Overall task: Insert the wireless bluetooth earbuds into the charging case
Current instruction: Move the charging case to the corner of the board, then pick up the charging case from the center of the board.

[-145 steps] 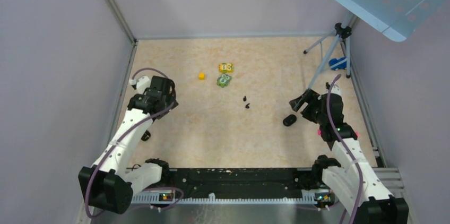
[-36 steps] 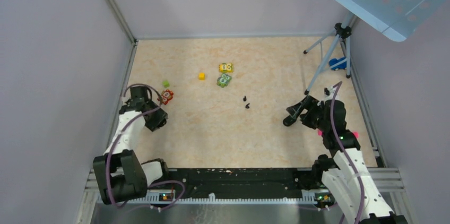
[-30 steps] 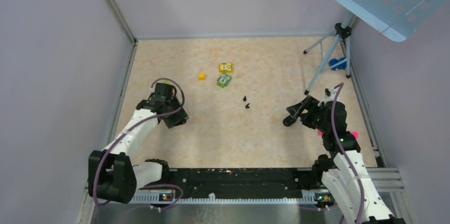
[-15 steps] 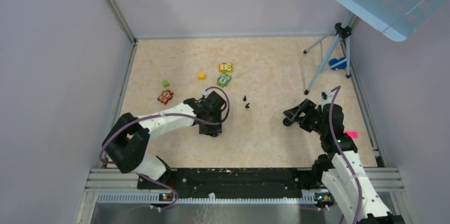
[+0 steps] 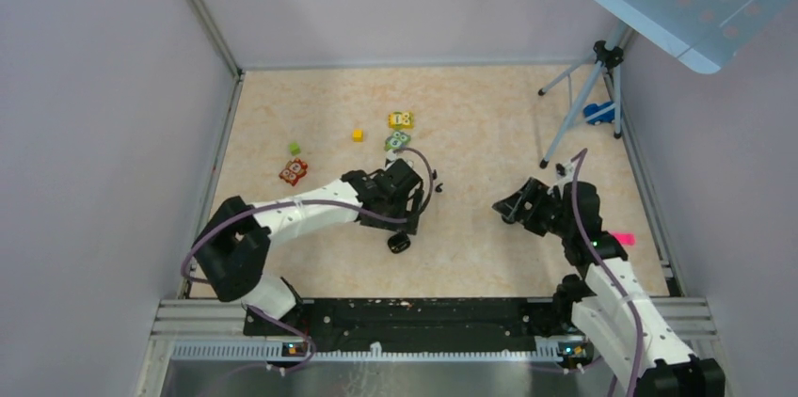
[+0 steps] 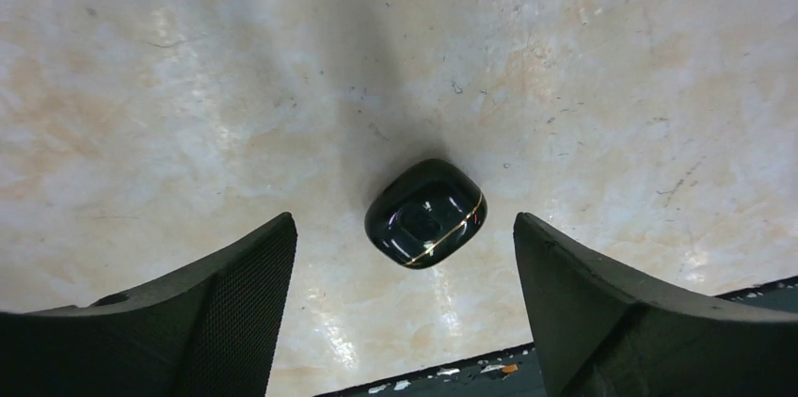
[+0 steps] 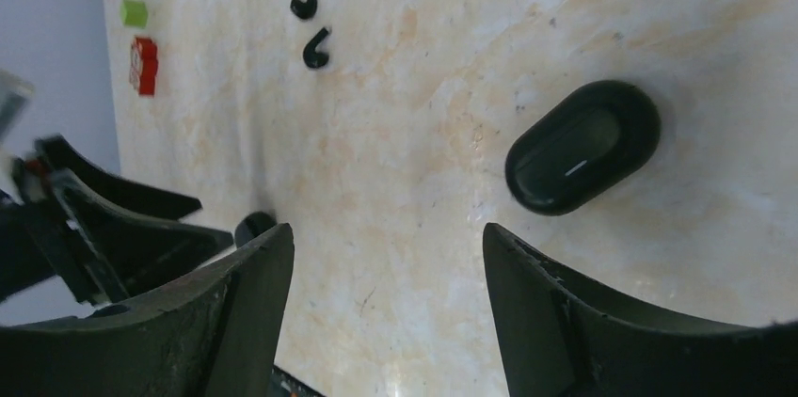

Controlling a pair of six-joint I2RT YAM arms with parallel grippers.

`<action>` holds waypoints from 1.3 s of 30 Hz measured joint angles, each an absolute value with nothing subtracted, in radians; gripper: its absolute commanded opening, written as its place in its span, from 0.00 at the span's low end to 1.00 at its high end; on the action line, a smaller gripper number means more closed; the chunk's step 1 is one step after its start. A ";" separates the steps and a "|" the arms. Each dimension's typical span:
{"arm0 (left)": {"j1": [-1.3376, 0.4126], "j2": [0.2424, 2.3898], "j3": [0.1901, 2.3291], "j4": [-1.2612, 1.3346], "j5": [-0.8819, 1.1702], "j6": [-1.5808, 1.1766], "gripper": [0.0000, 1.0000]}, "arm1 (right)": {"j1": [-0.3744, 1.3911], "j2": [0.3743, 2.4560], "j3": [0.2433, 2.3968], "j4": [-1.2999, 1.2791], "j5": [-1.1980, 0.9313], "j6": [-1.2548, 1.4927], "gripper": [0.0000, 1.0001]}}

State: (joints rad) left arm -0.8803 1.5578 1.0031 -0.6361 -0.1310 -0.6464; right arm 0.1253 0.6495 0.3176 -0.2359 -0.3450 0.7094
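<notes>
Two tiny black earbuds [image 7: 303, 0] [image 7: 317, 49] lie side by side mid-table. Two black cases show, and I cannot tell which is the charging case. A glossy roundish one with a gold seam [image 6: 425, 213] [image 5: 399, 243] lies on the table just beyond my open left gripper [image 6: 403, 228] [image 5: 407, 220], touching neither finger. A matte oval one [image 7: 582, 146] lies on the table past the right finger of my open, empty right gripper [image 7: 386, 228] [image 5: 508, 209]. In the top view that gripper hides it.
Toy blocks lie at the back: yellow [image 5: 401, 119], green [image 5: 397, 140], small yellow [image 5: 358, 134], small green [image 5: 295, 148] and red [image 5: 294, 171]. A tripod [image 5: 576, 110] with a blue object [image 5: 598, 113] stands at the back right. Walls close in three sides.
My left arm swung from the far left to the table's middle. The glossy case now lies free in front of its fingers. My right gripper shifted slightly left.
</notes>
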 measured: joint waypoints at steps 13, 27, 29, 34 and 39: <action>-0.418 1.096 0.926 -0.734 -0.026 -0.607 0.99 | 0.856 1.304 0.801 -0.297 -0.124 0.426 0.73; -0.254 1.049 0.885 -0.848 0.091 -0.602 0.99 | 1.000 1.456 0.865 -0.201 -0.208 -0.221 0.86; -0.250 1.049 0.870 -0.847 0.108 -0.604 0.99 | 1.008 1.453 0.861 -0.178 -0.217 -0.279 0.87; -0.218 1.055 0.856 -0.848 0.170 -0.608 0.99 | 1.011 1.462 0.850 -0.115 -0.244 -0.392 0.88; -0.189 1.063 0.855 -0.848 0.220 -0.607 0.99 | 1.011 1.535 0.844 -0.062 -0.290 -0.447 0.89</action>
